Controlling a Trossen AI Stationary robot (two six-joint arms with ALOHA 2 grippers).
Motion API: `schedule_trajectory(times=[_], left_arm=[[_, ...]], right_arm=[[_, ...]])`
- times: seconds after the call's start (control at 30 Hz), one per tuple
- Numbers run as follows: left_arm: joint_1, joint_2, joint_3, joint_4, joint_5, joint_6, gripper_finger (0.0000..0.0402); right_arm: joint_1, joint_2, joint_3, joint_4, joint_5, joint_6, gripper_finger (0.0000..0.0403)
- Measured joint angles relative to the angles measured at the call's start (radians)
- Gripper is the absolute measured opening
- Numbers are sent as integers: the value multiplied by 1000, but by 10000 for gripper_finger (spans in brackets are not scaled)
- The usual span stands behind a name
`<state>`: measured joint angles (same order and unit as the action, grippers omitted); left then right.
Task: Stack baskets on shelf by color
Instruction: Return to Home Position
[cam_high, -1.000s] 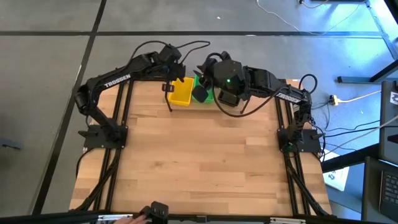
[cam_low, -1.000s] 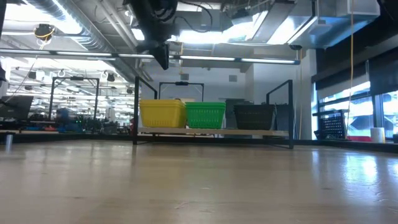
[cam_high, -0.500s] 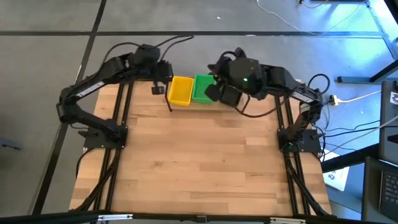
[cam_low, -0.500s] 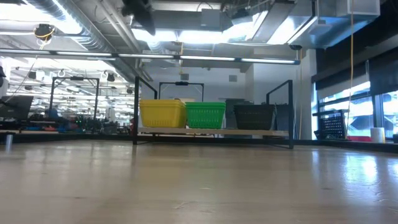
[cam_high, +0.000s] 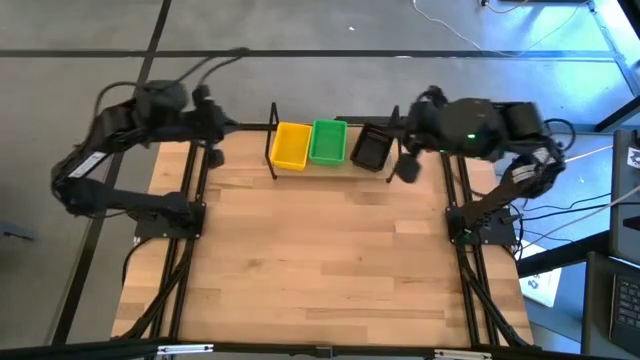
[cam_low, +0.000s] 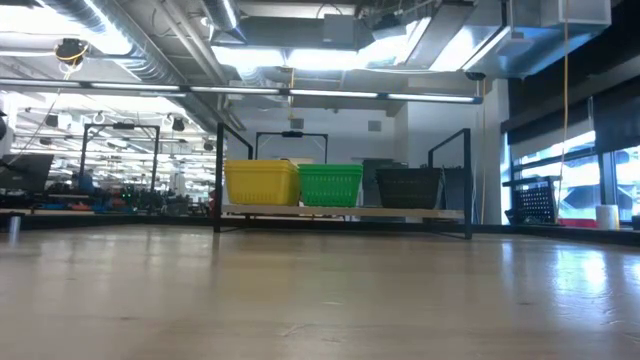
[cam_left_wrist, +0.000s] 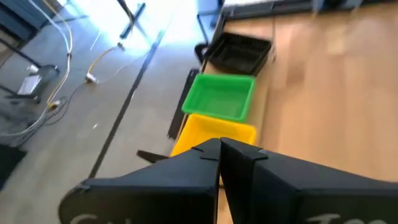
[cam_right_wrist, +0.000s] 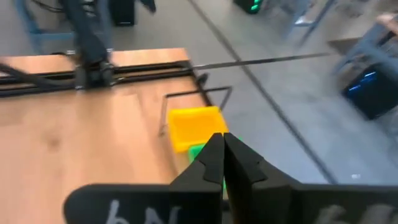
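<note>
Baskets (cam_high: 327, 142) on the shelf (cam_low: 340, 212) hide their stacking; left end effector (cam_left_wrist: 219, 147) and right end effector (cam_right_wrist: 222, 142) pinched closed.

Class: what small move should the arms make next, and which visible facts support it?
Probably fold both arms toward rest. The yellow plastic mesh basket, green mesh basket and black mesh basket sit side by side on the black metal rack, none lies on the wooden tabletop, and the left end effector and right end effector are shut and empty.
</note>
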<state>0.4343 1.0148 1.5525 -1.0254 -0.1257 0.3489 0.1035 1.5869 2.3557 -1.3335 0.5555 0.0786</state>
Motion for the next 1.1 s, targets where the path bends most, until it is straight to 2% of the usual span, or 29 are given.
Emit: schedule_trajectory(times=[0.17, 0.3, 0.43, 0.53, 0.77, 0.97, 1.1], left_arm=[[-14, -113, 0, -46, 23, -112, 0], [-19, -189, 0, -100, 36, -191, 0], [-21, -281, -38, -142, 47, -248, 0], [-21, -376, -98, -143, 47, -299, 0], [-21, -617, -250, -133, 47, -381, 0], [-21, -814, -360, -125, 47, -422, 0], [-21, -911, -400, -111, 44, -437, 0]], right_arm=[[39, -69, -15, -76, -132, 40, 1], [61, -128, -51, -85, -244, -27, 1], [65, -214, -114, -77, -263, -7, 0], [65, -300, -202, -6, -262, 17, 0], [65, -513, -552, 275, -346, 23, 0], [65, -682, -918, 598, -371, 46, 0], [65, -787, -1117, 752, -384, 49, 0]])
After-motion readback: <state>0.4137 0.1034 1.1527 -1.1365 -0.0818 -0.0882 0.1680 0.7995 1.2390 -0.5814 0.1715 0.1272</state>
